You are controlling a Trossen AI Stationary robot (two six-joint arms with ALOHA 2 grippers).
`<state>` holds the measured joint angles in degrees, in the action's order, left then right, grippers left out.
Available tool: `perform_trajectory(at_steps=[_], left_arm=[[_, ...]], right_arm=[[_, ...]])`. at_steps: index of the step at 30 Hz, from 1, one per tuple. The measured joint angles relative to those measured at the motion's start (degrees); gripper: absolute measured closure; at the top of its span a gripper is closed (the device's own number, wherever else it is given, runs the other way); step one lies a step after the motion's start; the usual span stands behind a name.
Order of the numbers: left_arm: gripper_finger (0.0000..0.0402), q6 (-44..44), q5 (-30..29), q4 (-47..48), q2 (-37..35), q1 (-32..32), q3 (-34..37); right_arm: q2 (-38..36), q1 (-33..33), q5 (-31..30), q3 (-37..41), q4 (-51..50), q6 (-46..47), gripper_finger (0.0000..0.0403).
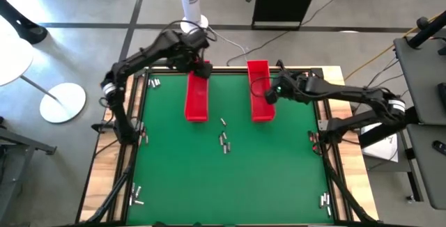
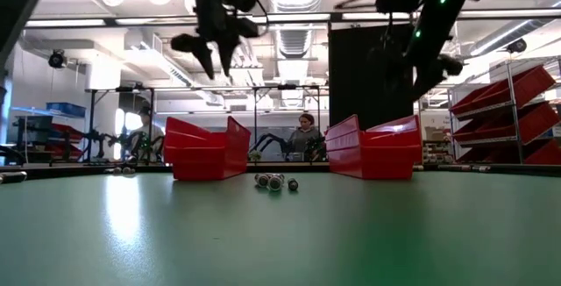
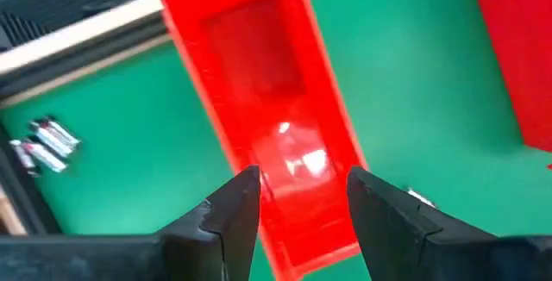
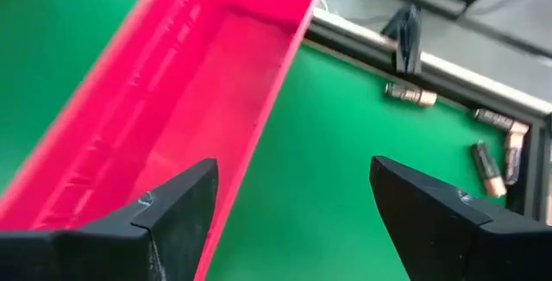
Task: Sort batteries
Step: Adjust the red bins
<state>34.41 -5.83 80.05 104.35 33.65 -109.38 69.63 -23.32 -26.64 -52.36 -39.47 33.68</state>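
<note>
Two long red trays lie on the green mat, the left tray [image 1: 196, 96] and the right tray [image 1: 260, 91]. Several small grey batteries [image 1: 224, 140] lie loose on the mat between them and nearer the front, also in the low view [image 2: 274, 182]. My left gripper [image 3: 302, 196] hangs open and empty above the left tray's [image 3: 259, 83] far part. A bright glint [image 3: 293, 156] shows on that tray's floor; whether it is a battery I cannot tell. My right gripper [image 4: 293, 203] stands wide open and empty over the right tray's [image 4: 198, 100] right wall.
More batteries lie along the mat's edges: far left [image 1: 155, 82], near left [image 1: 136, 198], near right [image 1: 325, 199], right edge [image 1: 311, 138], and by the frame rail [image 4: 487, 165]. The table's dark frame rail [image 4: 431, 70] borders the mat. A person sits in the room beyond [image 2: 307, 132].
</note>
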Motion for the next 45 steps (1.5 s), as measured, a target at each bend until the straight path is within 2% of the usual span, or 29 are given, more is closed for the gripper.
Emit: perform_trajectory(at_steps=[3, 7, 11, 15, 18, 24, 28, 33, 39, 45], left_arm=[[0.0244, -2.07, -0.13, -1.96, -3.17, 1.57, 5.22], [0.0244, -6.08, -0.19, -8.73, -6.99, 5.1, 15.81], [0.0244, -11.12, 0.22, -18.1, -9.51, 8.89, 25.81], [0.0244, -17.24, 0.57, -24.36, -11.43, 12.74, 31.36], [0.0244, -21.82, 0.28, -24.67, -13.29, 14.47, 33.95], [0.0244, -27.34, -4.31, -24.73, -17.47, 14.51, 41.45], [0.0244, -28.6, -5.18, -26.98, -19.4, 13.98, 46.76], [0.0244, -30.03, -5.21, -32.71, -22.34, 12.49, 53.4], [0.0244, -34.36, -3.73, -42.92, -23.78, 8.99, 60.9], [0.0244, -34.66, -3.76, -50.46, -22.92, 8.65, 63.34]], right_arm=[[3.17, -2.33, 2.87, 0.0, 1.91, 0.12, 0.0113], [7.18, -5.46, 6.66, -0.83, 6.27, -0.45, 0.011], [10.64, -8.68, 6.7, -3.01, 6.41, -0.12, 0.0109], [13.45, -9.73, 8.91, -4.55, 6.53, 1.38, 0.0116], [14.52, -9.25, 11.57, -4.66, 6.29, 2.81, 0.0124], [14.51, -6.61, 12.5, -4.66, 6.16, 5.25, 0.0138], [13.67, -5.85, 14.69, -4.66, 3.85, 5.48, 0.0146], [13.42, -4.61, 14.69, -4.64, -0.11, 7.84, 0.0158], [13.63, -2.93, 16.81, -4.63, 4.2, 7.69, 0.0167], [13.53, -2.88, 15.45, -4.63, 5.67, 7.4, 0.0162]])
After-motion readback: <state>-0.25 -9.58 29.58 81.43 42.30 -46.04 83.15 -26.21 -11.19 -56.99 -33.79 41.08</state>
